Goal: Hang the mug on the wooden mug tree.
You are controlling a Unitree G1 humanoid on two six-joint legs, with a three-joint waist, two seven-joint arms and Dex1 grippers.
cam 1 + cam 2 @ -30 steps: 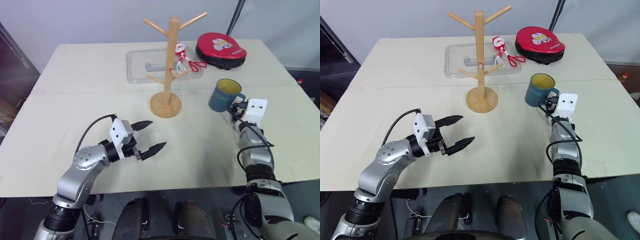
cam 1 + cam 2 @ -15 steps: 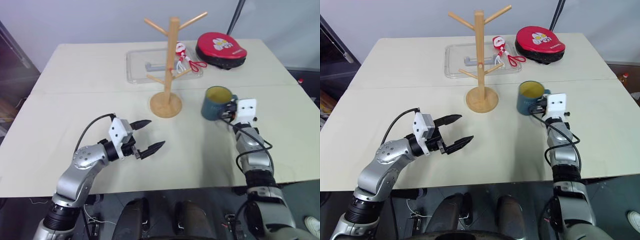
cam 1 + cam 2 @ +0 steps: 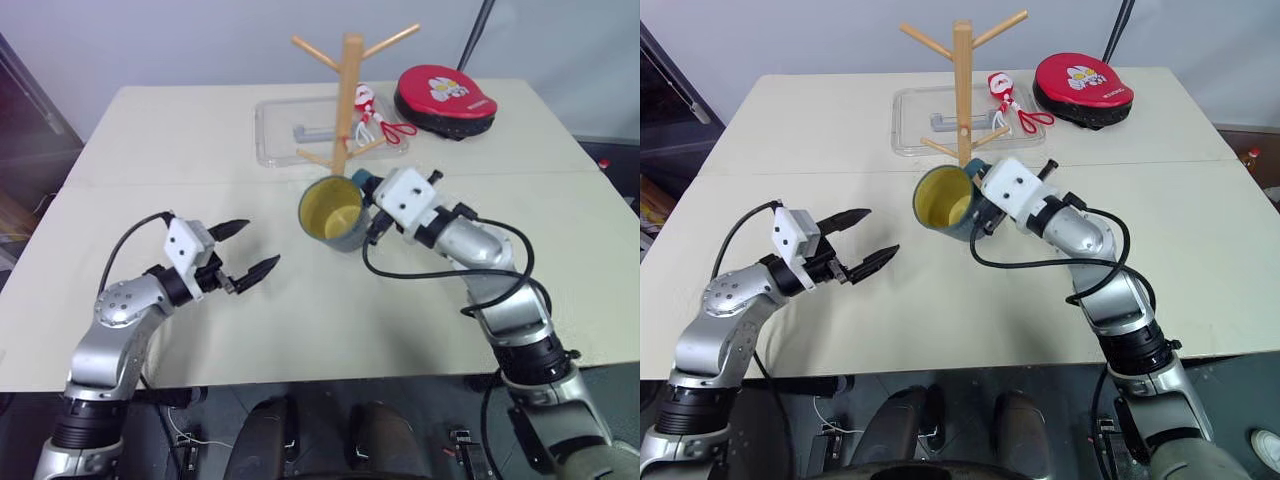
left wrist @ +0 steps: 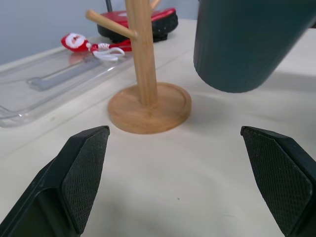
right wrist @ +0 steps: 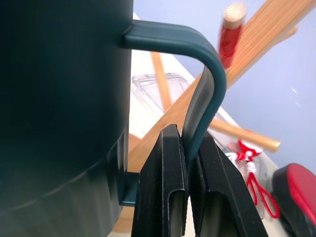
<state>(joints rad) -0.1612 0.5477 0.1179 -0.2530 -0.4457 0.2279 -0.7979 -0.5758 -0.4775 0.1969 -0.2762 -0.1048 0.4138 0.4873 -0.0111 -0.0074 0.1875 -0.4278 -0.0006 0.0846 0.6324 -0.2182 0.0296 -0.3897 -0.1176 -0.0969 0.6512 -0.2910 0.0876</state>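
Observation:
The mug (image 3: 333, 212), dark teal with a yellow inside, hangs in the air roughly upright, tilted a little, its mouth up. My right gripper (image 5: 187, 143) is shut on the mug's loop handle (image 5: 210, 94). The mug sits just in front of the lower post of the wooden mug tree (image 3: 349, 90), hiding its round base in the eye views. The left wrist view shows the mug (image 4: 242, 44) above the table beside the tree's base (image 4: 150, 108). My left gripper (image 3: 258, 244) is open and empty, low over the table to the left of the mug.
A clear plastic tray (image 3: 285, 140) lies behind the tree. A small red and white Santa figure with red cords (image 3: 368, 108) lies beside it. A red round case (image 3: 444, 98) sits at the back right. Dark furniture stands past the table's left edge.
My right gripper lifted the mug off the table at the right, carried it left to the front of the tree and tilted it a little. My left gripper drew to the left.

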